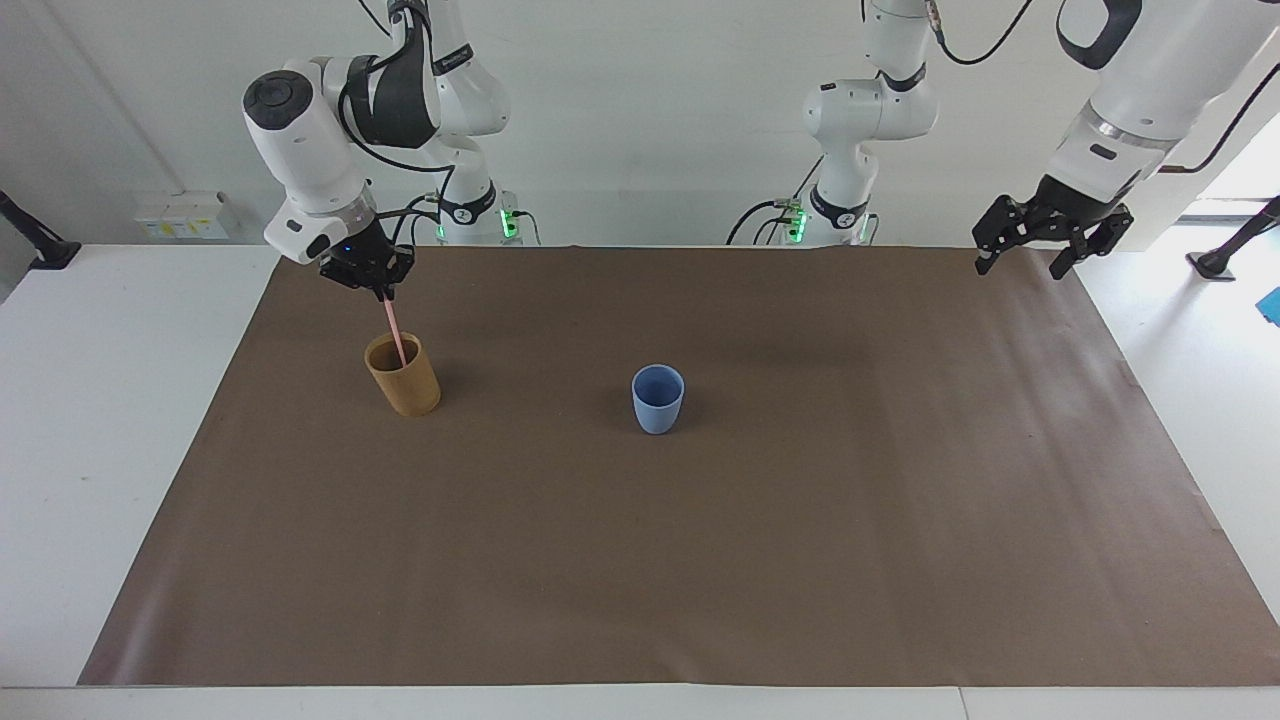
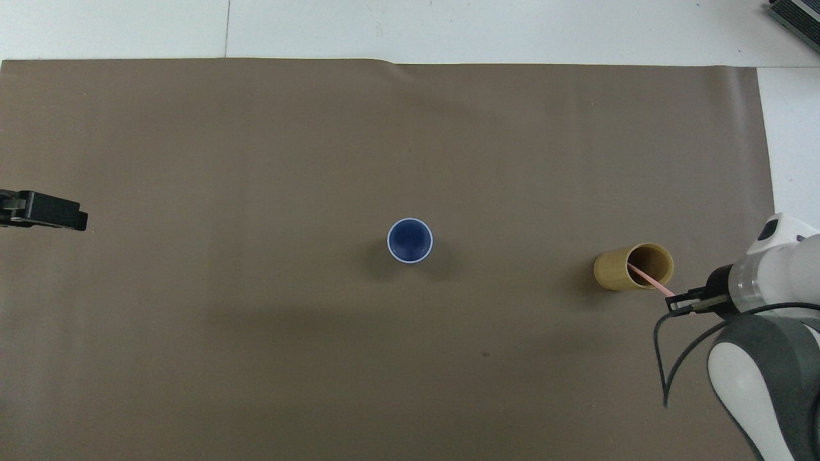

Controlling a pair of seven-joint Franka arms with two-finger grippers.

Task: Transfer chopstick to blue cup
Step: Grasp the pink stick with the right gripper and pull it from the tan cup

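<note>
So the right gripper (image 1: pixel 384 291) is sitting just above the tan cup (image 1: pixel 403 375) at the right arm's end of the table, and its fingertips are pinched together on the top end of the chopstick (image 1: pixel 396 335). The stick's lower half is down inside that tan cup, leaning a bit, so it hasn't gone anywhere yet. The blue cup (image 1: pixel 658 398) stands upright in the middle of the brown mat (image 1: pixel 700 560), well apart from the tan one, nothing in it as far as the overhead view shows.

The left gripper (image 1: pixel 1050 235) is up in the air over the mat's corner at the left arm's end, jaws spread wide, holding nothing. Looks like it's still moving away to the side.

My guess on handling: that stick is thin, stiff and super light, so weight is a non-issue, but it's probably smooth and could pivot or slip between two narrow fingertips. Grabbing it near the top is really the only option while it's in the cup, though that leaves a long tail swinging below. I'd lift straight up till the tip clears the rim, since the tan cup looks light enough to tip if the stick drags on it.
</note>
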